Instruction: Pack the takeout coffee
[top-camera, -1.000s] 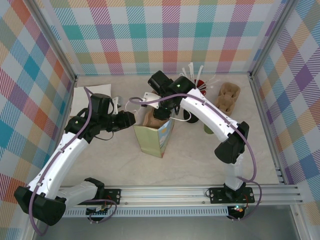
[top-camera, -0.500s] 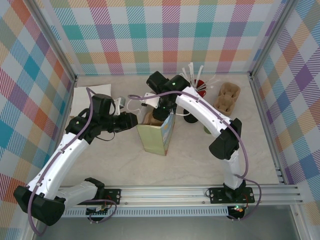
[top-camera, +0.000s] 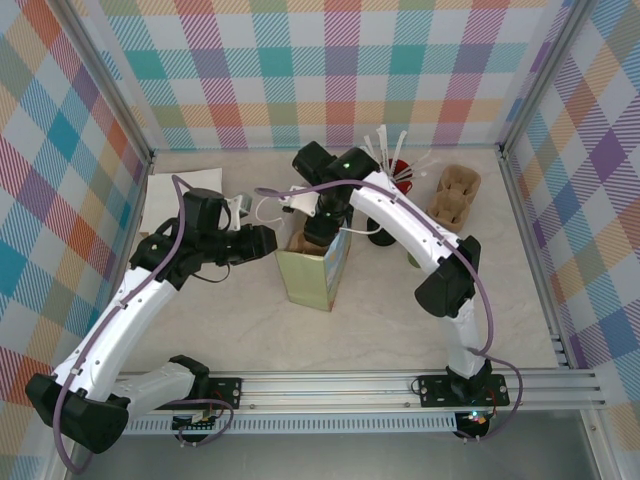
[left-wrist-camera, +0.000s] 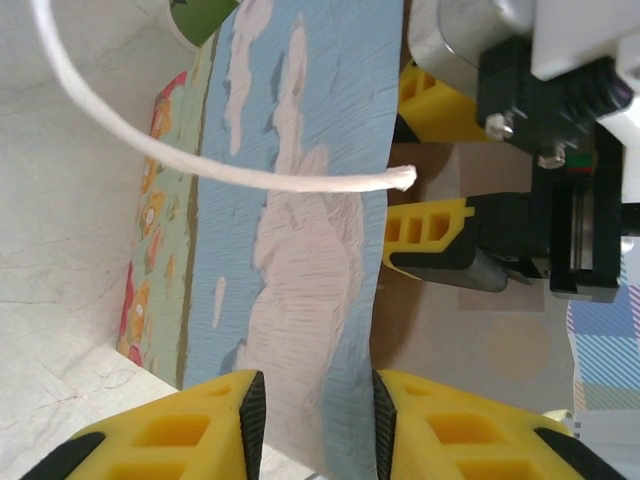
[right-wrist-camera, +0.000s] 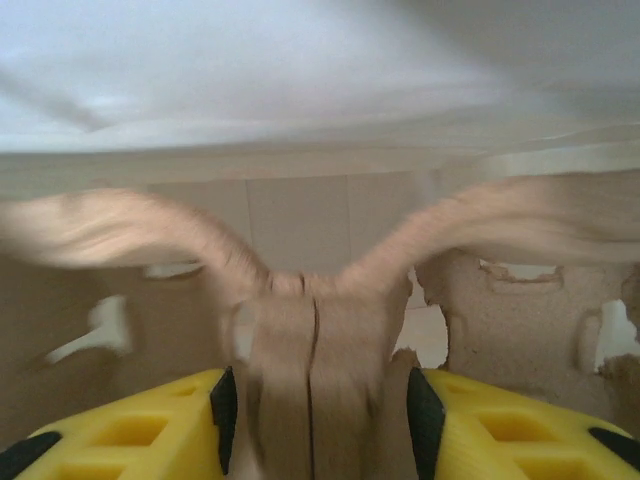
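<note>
While astride carrier handle (right-wrist-camera: 315, 330), right fingers' (right-wrist-camera: 130, 430) grip unclear; left fingers (left-wrist-camera: 170, 430) opening on bag (left-wrist-camera: 300, 200); coffee (top-camera: 413, 262) apart.

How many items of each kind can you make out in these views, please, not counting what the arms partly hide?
Paper bag: 1
Pulp cup carrier: 2, one in the bag's mouth
Red cup of stirrers: 1
White sheet: 1
Total: 5
</note>
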